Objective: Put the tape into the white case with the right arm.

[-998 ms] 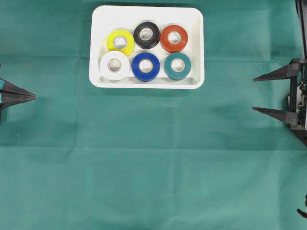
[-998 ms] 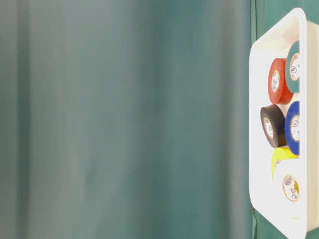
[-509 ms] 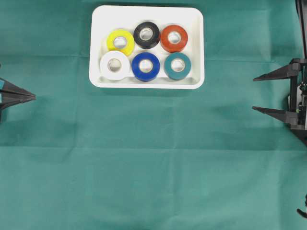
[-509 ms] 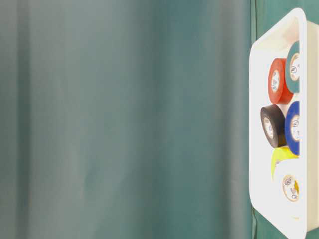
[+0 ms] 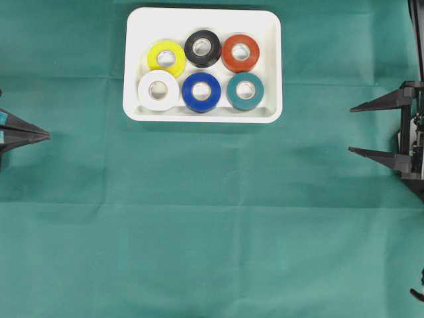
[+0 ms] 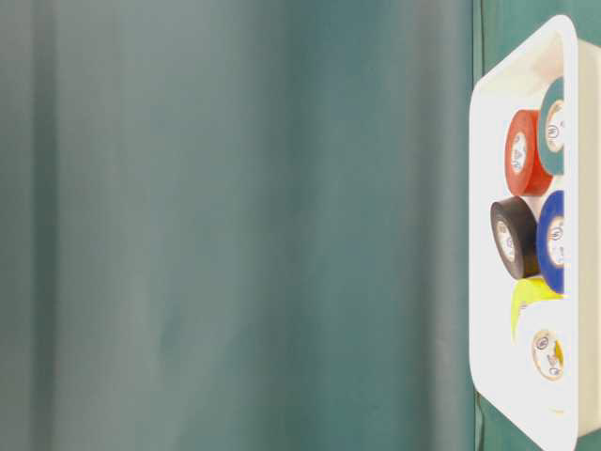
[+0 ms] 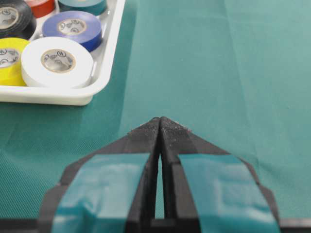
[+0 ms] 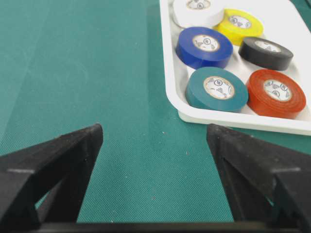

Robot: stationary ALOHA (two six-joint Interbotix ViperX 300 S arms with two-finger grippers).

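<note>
Six tape rolls [image 5: 201, 91] sit inside the white case [image 5: 268, 66] near the desk's far edge; none visible outside; right pincer [image 5: 371, 130] wide, empty.

The white case [image 5: 203, 20] sits near the top of the green-covered surface [image 5: 212, 232], holding six tape rolls in two rows: yellow [image 5: 166, 58], black [image 5: 203, 47], red [image 5: 240, 52] behind; white [image 5: 159, 90], blue [image 5: 201, 91], teal [image 5: 246, 91] in front. The right gripper [image 5: 351, 129] waits at the right edge, fingers spread wide and empty. The left gripper [image 5: 48, 134] at the left edge has its tips pressed together.
</note>
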